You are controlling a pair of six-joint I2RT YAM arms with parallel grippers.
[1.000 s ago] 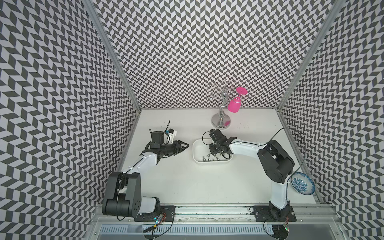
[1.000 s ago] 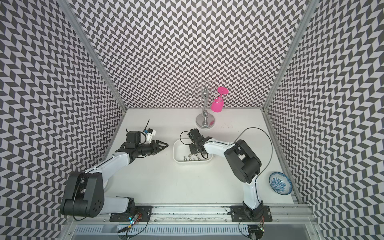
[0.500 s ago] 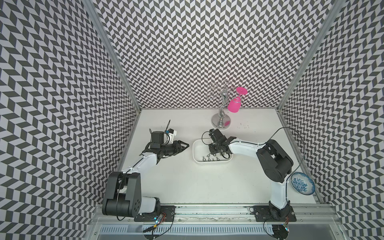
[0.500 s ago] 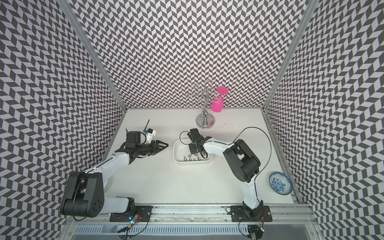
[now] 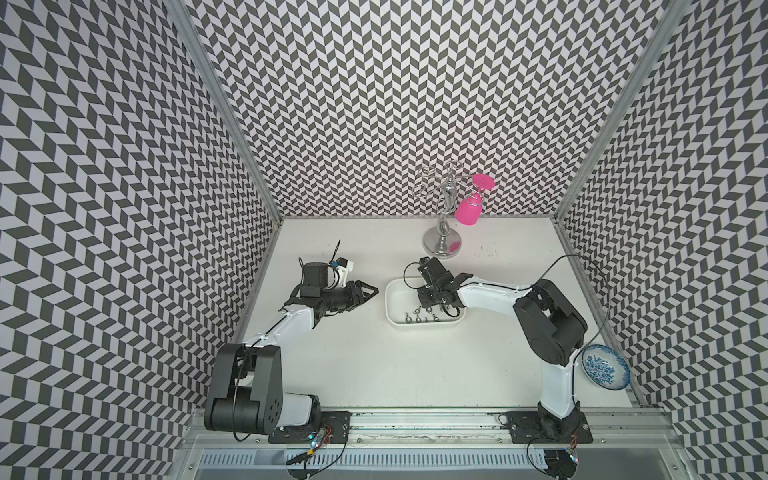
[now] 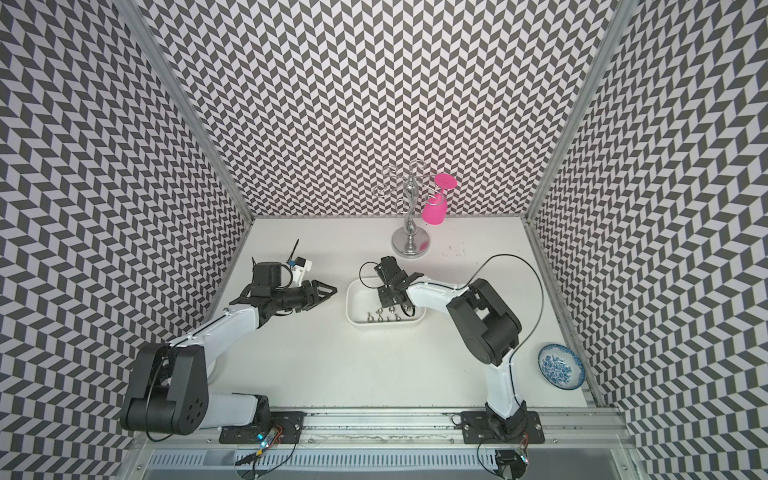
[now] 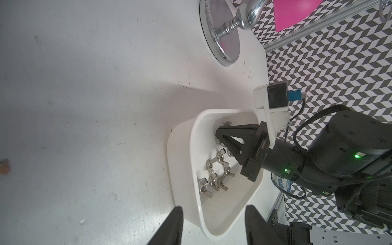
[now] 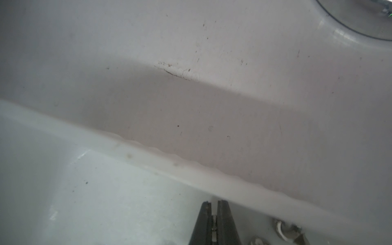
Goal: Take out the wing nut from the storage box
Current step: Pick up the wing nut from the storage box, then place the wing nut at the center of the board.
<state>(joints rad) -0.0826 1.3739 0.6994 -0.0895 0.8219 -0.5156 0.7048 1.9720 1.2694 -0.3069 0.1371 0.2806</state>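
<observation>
1. Reaching steeply down into the storage box, the right hand is seen with its fingers pressed together, the tips low over the box floor. Whether anything is pinched between them cannot be told, as only a thin pale sliver is shown in the gap in the right wrist view.
2. The steep tilt is judged to be chosen so that the narrow tips can be brought onto a single piece without the rim being struck.
3. The left hand is held half open and empty, just beside the left end of the box and apparently not touching it. It is judged to be parked there so that the box could be steadied if it slid.
4. The box is set on the worktop about midway between the left and right edges. It lies nearer the far edge, in front of the chrome stand. Its long axis is laid parallel to that far edge.
5. The wing nuts are gathered loose along the near long wall of the box. They are lain on their sides with wings splayed in differing directions, so no common heading is shown. A few more nuts are partly hidden under the right hand's tips.
</observation>
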